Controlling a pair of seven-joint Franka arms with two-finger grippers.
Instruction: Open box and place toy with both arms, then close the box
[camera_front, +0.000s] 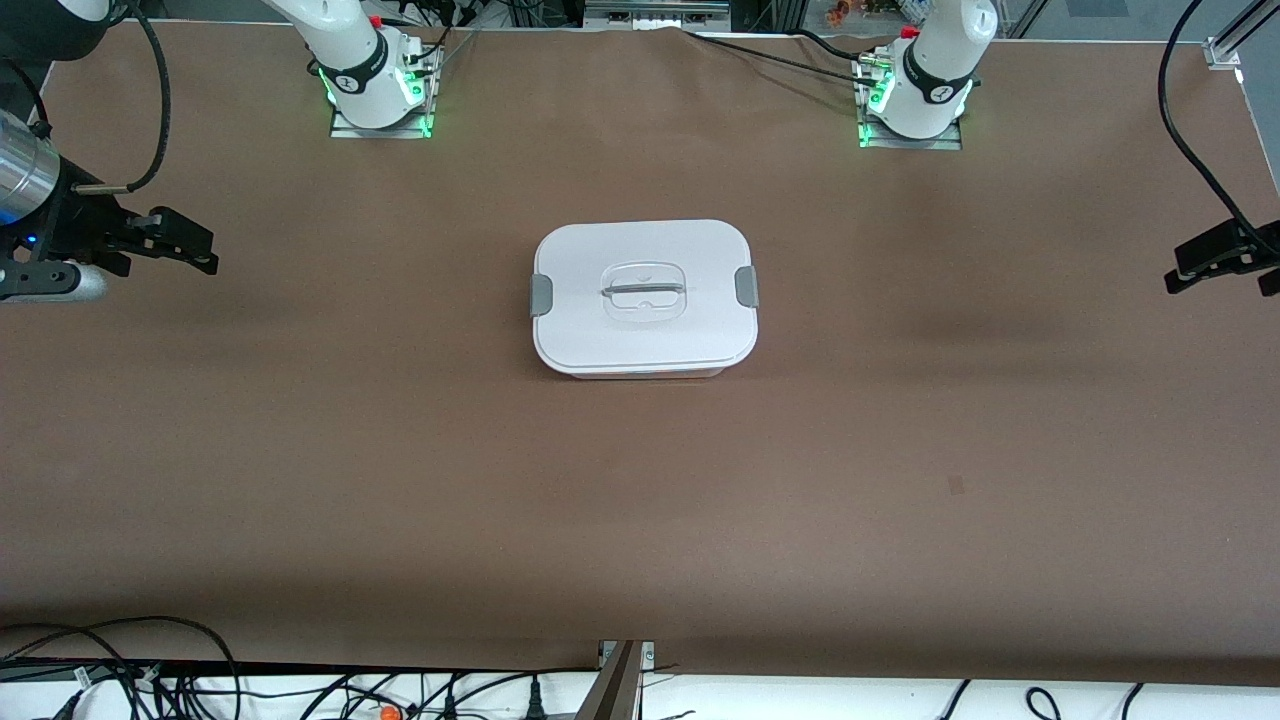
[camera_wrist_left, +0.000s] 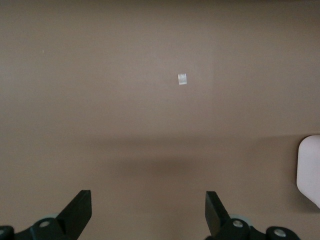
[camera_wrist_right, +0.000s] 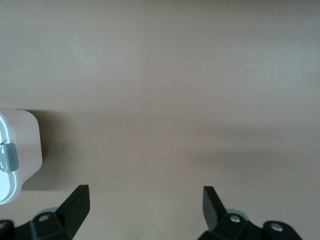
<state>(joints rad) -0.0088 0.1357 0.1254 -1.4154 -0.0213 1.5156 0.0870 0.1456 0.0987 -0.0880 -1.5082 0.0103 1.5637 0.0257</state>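
The box (camera_front: 645, 298) stands in the middle of the table with its white lid on, a grey clip (camera_front: 541, 294) at each short end and a clear handle (camera_front: 645, 291) in the centre. The toy is out of view. My left gripper (camera_front: 1172, 275) hangs open over the table at the left arm's end, well apart from the box. Over the right arm's end hangs my right gripper (camera_front: 212, 253), also open and holding nothing. A corner of the box (camera_wrist_left: 311, 170) shows beside the open left gripper (camera_wrist_left: 148, 192). The right gripper (camera_wrist_right: 145, 192) sees the box's end (camera_wrist_right: 22, 145) with one clip (camera_wrist_right: 7, 156).
Brown table surface (camera_front: 640, 500) stretches all round the box. The two arm bases (camera_front: 380, 90) (camera_front: 915, 95) stand lit green along the table's edge farthest from the front camera. A small pale mark (camera_wrist_left: 182, 79) lies on the surface. Cables (camera_front: 300, 690) hang below the nearest edge.
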